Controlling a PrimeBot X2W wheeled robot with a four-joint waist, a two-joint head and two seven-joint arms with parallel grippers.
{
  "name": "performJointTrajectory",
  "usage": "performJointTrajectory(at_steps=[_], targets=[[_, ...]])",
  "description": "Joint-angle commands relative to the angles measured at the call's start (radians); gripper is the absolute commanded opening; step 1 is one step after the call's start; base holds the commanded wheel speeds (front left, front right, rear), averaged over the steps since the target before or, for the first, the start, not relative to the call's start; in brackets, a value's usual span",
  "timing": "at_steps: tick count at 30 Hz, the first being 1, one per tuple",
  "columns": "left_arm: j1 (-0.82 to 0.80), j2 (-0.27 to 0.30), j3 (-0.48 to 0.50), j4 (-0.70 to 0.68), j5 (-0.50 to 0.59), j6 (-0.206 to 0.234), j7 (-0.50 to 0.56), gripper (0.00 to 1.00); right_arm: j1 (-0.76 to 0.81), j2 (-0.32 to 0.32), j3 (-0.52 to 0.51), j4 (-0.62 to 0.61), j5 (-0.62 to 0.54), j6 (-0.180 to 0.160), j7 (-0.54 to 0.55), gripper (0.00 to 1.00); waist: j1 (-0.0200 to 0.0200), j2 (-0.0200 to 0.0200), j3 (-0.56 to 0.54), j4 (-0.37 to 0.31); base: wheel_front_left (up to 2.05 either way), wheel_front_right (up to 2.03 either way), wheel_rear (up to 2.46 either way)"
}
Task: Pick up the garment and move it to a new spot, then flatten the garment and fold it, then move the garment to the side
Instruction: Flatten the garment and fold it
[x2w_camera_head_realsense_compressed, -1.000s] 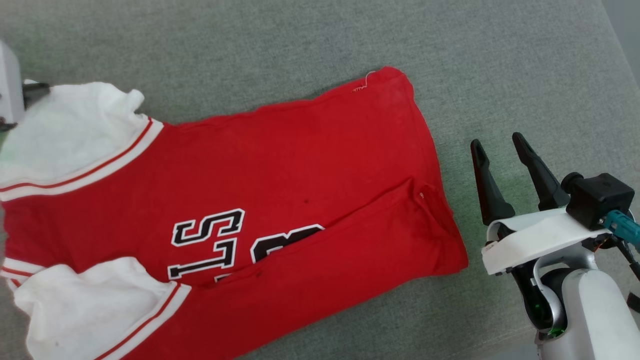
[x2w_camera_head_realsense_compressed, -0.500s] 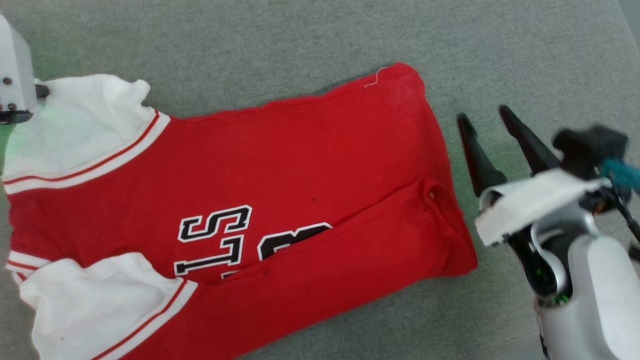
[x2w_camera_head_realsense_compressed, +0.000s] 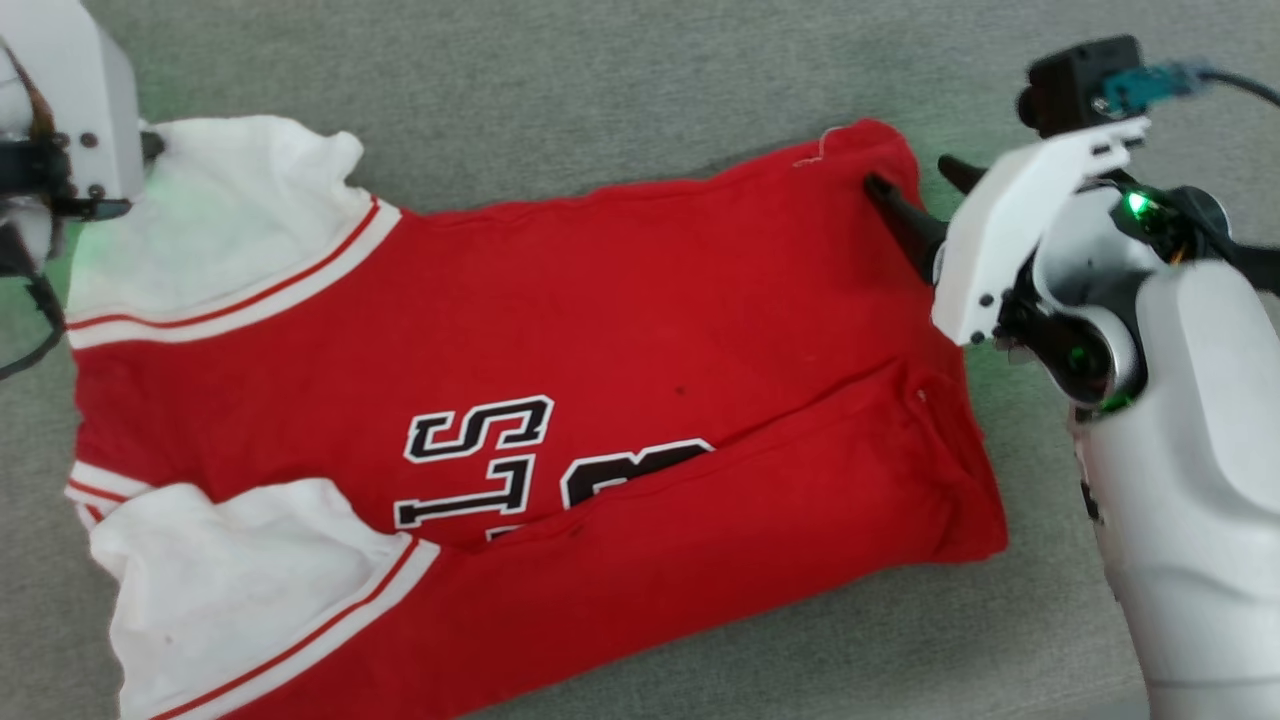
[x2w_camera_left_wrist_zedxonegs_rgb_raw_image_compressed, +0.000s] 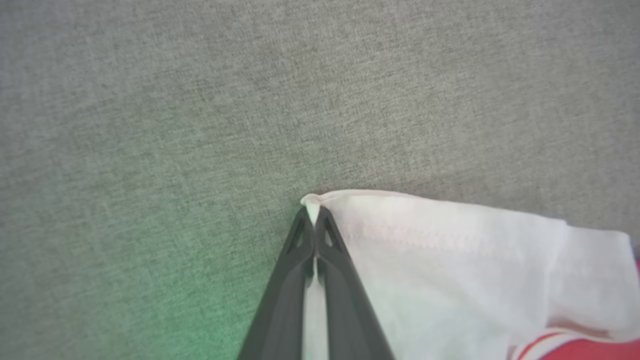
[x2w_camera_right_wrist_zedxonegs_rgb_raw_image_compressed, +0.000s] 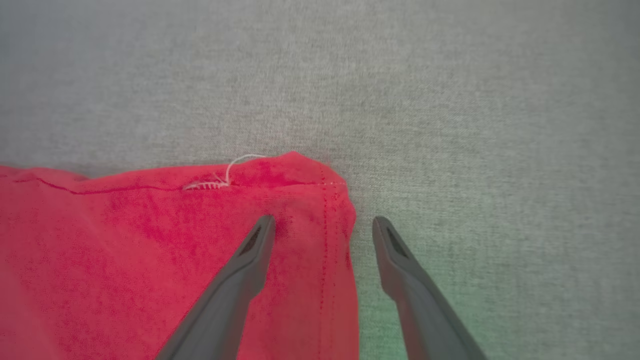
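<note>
L gripper (x2w_camera_left_wrist_zedxonegs_rgb_raw_image_compressed: 314, 215) clamped tight on white sleeve (x2w_camera_left_wrist_zedxonegs_rgb_raw_image_compressed: 450, 250) tip of red shirt (x2w_camera_head_realsense_compressed: 600, 300), 10 o'clock, R gripper (x2w_camera_right_wrist_zedxonegs_rgb_raw_image_compressed: 324, 222) wide apart astride shirt's hem corner, 2 o'clock, holding nothing, shirt lying mid grey fabric surface (x2w_camera_head_realsense_compressed: 600, 80)

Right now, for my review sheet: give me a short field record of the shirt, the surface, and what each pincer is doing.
garment: red T-shirt with white sleeves, lying spread out, one long side folded over part of the lettering
surface: grey fabric
left pincer: shut on the corner of a white sleeve
right pincer: open, straddling the red hem corner; one finger over cloth, the other over the surface
loose thread: white, at the hem corner just beyond the right pincer
</note>
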Motion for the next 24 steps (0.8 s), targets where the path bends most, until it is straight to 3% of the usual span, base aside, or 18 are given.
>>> performJointTrajectory(at_steps=[1,5,6,8,15,24], targets=[[0.05,-0.043,-0.032,0.002,0.002,-0.012,0.011,0.0,-0.039,-0.007,0.011,0.058,0.014,-0.002,0.036,1.0,0.0,0.0,0.005,0.015,0.0,0.0,0.0],[0.049,-0.057,-0.033,0.008,0.003,-0.019,0.0,0.0,-0.111,-0.013,0.041,0.181,0.047,-0.002,0.098,1.0,0.0,0.0,0.005,0.029,0.0,0.0,0.0],[0.049,-0.059,-0.034,0.01,0.004,-0.021,-0.004,0.0,-0.122,-0.015,0.053,0.21,0.056,-0.002,0.115,0.92,0.0,0.0,0.004,0.031,0.0,0.0,0.0],[0.047,-0.067,-0.031,0.014,0.004,-0.026,-0.022,0.0,-0.144,-0.015,0.078,0.255,0.08,-0.002,0.142,0.0,0.0,0.0,0.002,0.037,0.0,0.0,0.0],[0.041,-0.085,-0.019,0.038,0.004,-0.05,-0.072,0.0,-0.191,-0.064,0.12,0.333,0.11,-0.002,0.129,0.0,0.0,0.0,-0.026,0.056,0.0,0.0,0.0],[0.002,-0.084,-0.015,0.008,0.008,-0.071,-0.074,0.0,-0.17,-0.148,0.169,0.292,0.123,-0.002,0.075,0.0,0.0,0.0,-0.097,0.103,0.0,0.0,0.0]])
